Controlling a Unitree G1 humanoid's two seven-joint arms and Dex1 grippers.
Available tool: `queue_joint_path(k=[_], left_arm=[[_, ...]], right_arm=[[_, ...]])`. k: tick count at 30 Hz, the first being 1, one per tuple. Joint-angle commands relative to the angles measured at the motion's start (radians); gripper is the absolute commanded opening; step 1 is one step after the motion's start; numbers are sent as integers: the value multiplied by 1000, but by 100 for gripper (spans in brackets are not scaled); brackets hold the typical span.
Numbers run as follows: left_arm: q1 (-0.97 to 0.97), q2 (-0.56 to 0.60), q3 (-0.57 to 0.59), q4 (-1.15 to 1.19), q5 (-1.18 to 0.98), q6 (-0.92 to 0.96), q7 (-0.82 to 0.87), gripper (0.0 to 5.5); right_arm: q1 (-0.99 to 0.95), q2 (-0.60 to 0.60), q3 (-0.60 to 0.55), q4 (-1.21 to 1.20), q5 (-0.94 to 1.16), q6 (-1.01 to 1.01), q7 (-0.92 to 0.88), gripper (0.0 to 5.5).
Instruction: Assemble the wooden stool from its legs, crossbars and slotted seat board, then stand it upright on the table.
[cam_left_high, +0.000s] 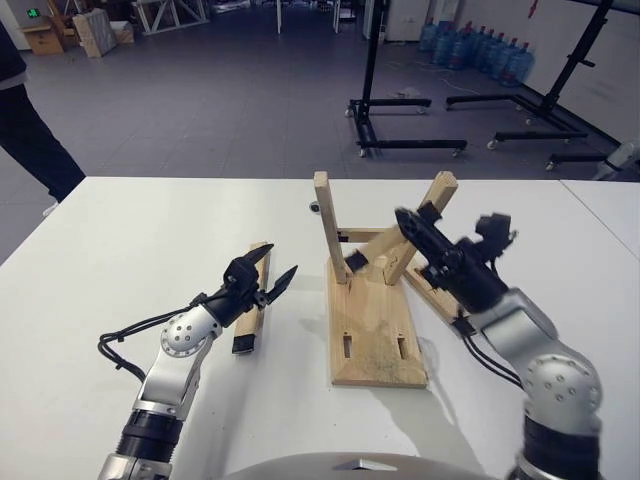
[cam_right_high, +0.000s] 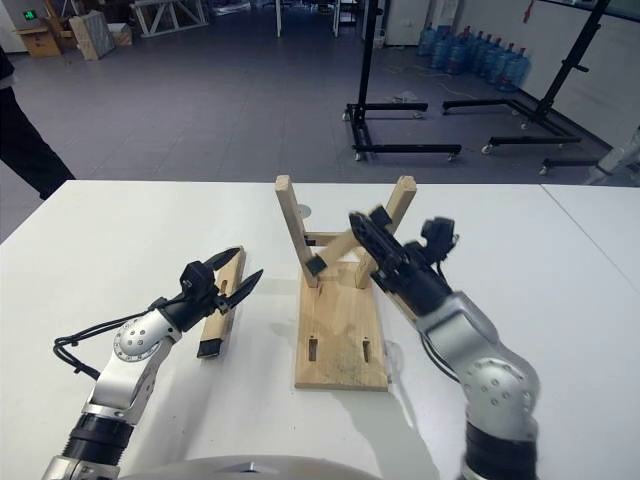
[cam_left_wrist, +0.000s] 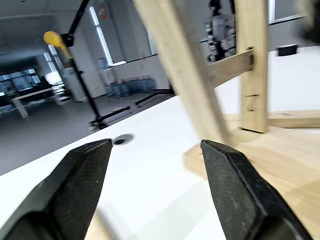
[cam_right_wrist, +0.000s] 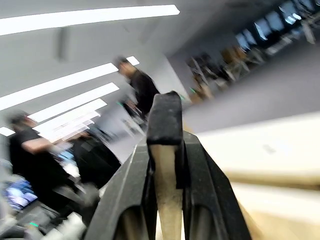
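Right jaws clamped on a stick of wood at the half-built stool; left jaws wide open, holding nothing.

The pale slotted wooden seat board (cam_left_high: 375, 330) lies flat on the white tabletop (cam_left_high: 150, 250), with two tilted square legs (cam_left_high: 328, 225) standing at its far end. The right gripper (cam_left_high: 412, 232) holds a black-capped pale wooden bar (cam_left_high: 380, 248) between them. The left gripper (cam_left_high: 280, 260) hovers by a loose black-footed leg (cam_left_high: 247, 325). These parts look light, stiff and smooth, so flat faces at mid-length are probably the best place to grip.

The pale slotted seat board (cam_left_high: 375, 335) lay flat; two legs (cam_left_high: 328, 225) leaned up from its far end, a loose leg (cam_left_high: 250, 325) lying left.
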Motion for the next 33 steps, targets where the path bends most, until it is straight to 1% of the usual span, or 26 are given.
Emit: queue_joint_path(k=[1, 3, 5, 8, 14, 17, 25, 33], left_arm=[[36, -22, 34, -15, -8, 34, 57, 320], [36, -25, 21, -3, 5, 35, 61, 320], [20, -29, 13, 18, 20, 35, 68, 320], [-3, -34, 2, 31, 25, 36, 64, 320], [-32, -36, -17, 53, 31, 30, 52, 320], [-39, -41, -26, 63, 32, 25, 49, 320], [-56, -52, -29, 86, 37, 16, 61, 320], [-62, -47, -22, 91, 42, 20, 69, 320]], right_arm=[[78, -169, -28, 117, -174, -21, 108, 40], [26, -202, -49, 179, -231, -58, 123, 40], [-30, -211, -45, 234, -285, -93, 128, 40], [-113, -196, -21, 325, -348, -145, 152, 40], [-265, -192, -10, 551, -463, -255, 205, 40], [-318, -182, -4, 631, -483, -268, 233, 40], [-374, -120, 51, 780, -568, -334, 281, 40], [-345, -109, 67, 803, -607, -367, 317, 40]])
